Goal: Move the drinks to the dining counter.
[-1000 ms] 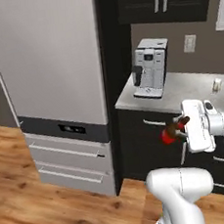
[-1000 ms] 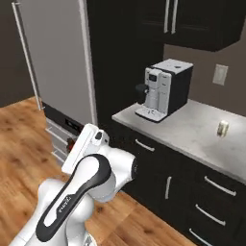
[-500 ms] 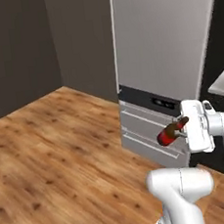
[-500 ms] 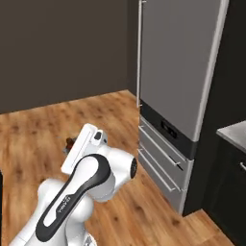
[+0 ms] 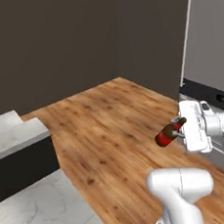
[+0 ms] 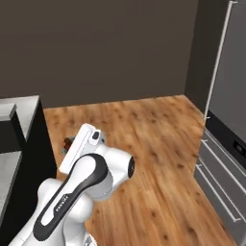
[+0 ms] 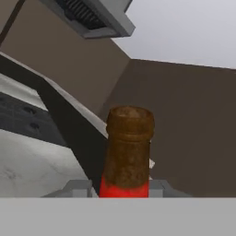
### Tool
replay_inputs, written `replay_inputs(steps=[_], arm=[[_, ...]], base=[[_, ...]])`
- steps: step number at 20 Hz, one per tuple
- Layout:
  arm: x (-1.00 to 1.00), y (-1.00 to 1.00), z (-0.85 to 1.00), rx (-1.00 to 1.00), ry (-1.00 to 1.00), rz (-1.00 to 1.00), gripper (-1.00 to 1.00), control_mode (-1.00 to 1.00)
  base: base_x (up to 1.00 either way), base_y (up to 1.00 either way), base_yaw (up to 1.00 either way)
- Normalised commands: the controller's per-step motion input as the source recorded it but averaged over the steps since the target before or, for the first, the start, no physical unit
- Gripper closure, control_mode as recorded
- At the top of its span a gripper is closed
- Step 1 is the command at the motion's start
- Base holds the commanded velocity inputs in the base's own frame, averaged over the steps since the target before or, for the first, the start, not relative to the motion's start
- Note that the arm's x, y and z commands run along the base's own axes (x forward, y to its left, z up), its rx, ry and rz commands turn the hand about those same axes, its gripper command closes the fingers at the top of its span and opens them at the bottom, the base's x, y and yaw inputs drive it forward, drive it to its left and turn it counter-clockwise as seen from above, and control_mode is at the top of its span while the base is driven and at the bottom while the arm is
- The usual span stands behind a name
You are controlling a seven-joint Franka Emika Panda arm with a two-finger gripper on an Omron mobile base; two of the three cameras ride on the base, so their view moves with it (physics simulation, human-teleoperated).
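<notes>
Your gripper (image 5: 180,126) is clamped on the short red glass bottle (image 5: 168,133), carried tilted over the wood plank floor (image 5: 111,129) for transit. Farther left, the white-grey marbled dining counter (image 5: 42,213) waits; set it there.

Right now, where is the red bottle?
The red bottle is held in the claw above the wooden floor, with the dining counter at lower left in the left base view.
</notes>
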Motion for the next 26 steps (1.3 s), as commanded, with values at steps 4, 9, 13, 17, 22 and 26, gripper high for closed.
replay_inputs(steps=[4,9,13,17,22,26], arm=[[0.0,0.0,0.0,0.0,0.0,0.0,1.0,1.0],[0.0,0.0,0.0,0.0,0.0,0.0,1.0,1.0],[0.0,0.0,0.0,0.0,0.0,0.0,1.0,1.0],[0.0,0.0,0.0,0.0,0.0,0.0,1.0,1.0],[0.0,0.0,0.0,0.0,0.0,0.0,1.0,1.0],[0.0,0.0,0.0,0.0,0.0,0.0,1.0,1.0]], base=[[1.0,0.32,0.24],[1.0,0.04,0.25],[1.0,0.14,0.54],[0.78,0.11,0.65],[0.56,0.04,0.74],[0.53,0.0,0.78]])
